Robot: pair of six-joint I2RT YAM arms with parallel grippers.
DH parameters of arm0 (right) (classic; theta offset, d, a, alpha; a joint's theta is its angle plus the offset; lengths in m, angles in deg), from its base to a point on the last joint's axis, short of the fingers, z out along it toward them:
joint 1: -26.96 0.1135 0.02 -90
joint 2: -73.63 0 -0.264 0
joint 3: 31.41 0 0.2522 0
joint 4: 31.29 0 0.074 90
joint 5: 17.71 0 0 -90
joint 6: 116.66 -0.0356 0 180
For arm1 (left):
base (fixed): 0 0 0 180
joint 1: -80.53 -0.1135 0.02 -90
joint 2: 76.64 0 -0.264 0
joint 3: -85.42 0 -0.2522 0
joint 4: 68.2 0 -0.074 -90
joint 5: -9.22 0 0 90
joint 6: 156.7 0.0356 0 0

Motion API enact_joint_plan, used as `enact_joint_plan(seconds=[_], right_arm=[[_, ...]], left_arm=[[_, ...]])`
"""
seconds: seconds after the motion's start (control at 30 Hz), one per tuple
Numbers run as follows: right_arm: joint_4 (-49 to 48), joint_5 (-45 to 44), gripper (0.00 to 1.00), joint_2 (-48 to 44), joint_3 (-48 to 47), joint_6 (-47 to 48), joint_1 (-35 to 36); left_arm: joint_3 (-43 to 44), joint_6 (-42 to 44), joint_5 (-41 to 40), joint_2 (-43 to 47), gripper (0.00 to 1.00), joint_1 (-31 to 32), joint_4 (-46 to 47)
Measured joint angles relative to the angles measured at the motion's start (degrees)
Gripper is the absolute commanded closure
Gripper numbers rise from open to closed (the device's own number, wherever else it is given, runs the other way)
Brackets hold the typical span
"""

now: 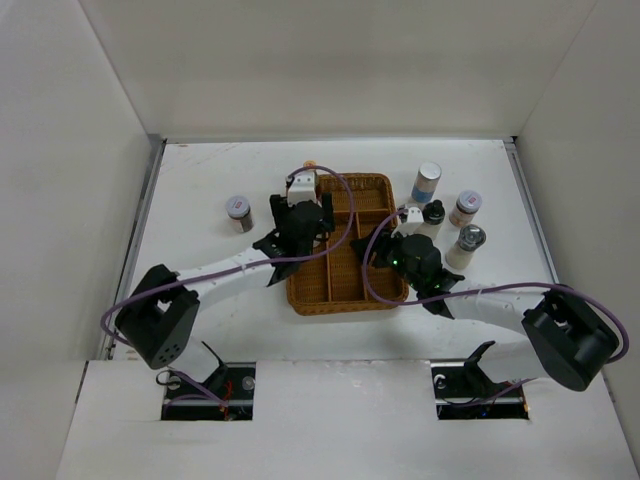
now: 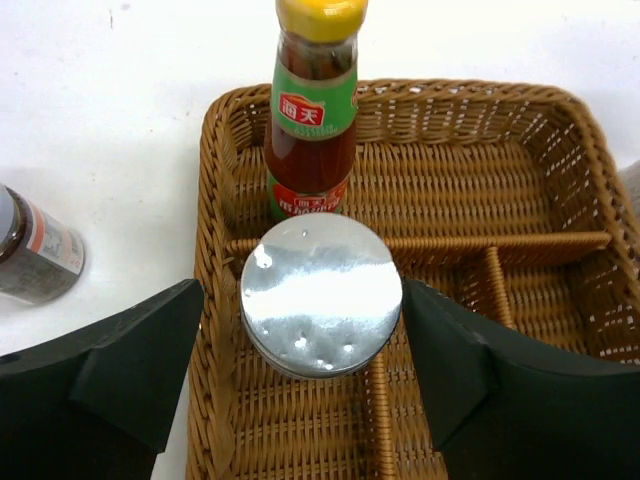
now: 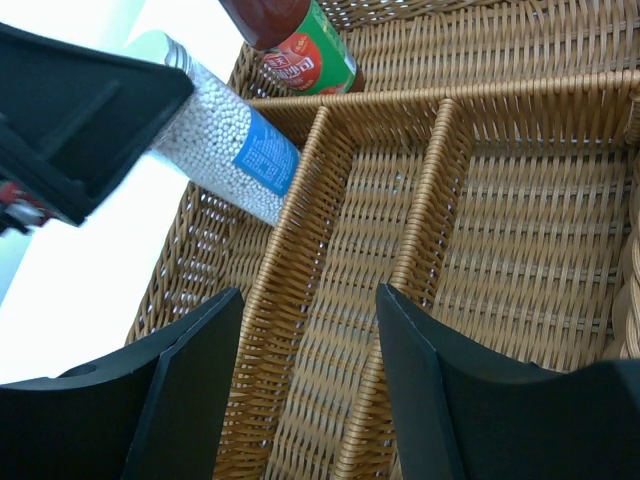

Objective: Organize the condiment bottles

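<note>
The red-sauce bottle [image 2: 312, 130] with a yellow cap stands in the far-left compartment of the wicker tray [image 1: 372, 188]. My left gripper [image 2: 302, 300] is open, with its jaws either side of a chrome-topped, blue-labelled cylinder of white beads [image 2: 320, 295]. That cylinder stands in the tray's left front compartment and also shows in the right wrist view [image 3: 230, 150]. My right gripper [image 3: 310, 300] is open and empty over the tray's middle compartment. In the top view the left gripper [image 1: 300, 228] is over the tray's left side and the right gripper [image 1: 400, 255] over its right side.
A brown spice jar [image 1: 239, 213] stands on the table left of the tray. Right of the tray stand a blue-labelled cylinder [image 1: 427, 183], a black-capped shaker [image 1: 433, 214], a spice jar [image 1: 465, 208] and a chrome-topped shaker [image 1: 468, 245]. White walls enclose the table.
</note>
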Motion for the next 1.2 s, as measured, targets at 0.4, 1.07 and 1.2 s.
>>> enact_joint_plan(seconds=[0.4,1.07,1.2], right_arm=[[-0.1,-0.2,0.37,-1.7,0.1,-0.2,0.0],[0.1,-0.5,0.35,-1.3,0.1,-0.1,0.1],[0.1,-0.5,0.35,-1.0,0.1,0.0,0.1]], left_arm=[[-6.5,-1.4,-2.1,20.6,0.14,-4.4,1.2],[-1.7,-5.7,3.2,-3.0,0.15,-26.6,-5.2],[0.5,-4.9,4.0,-7.2,0.31,-28.3,-3.3]])
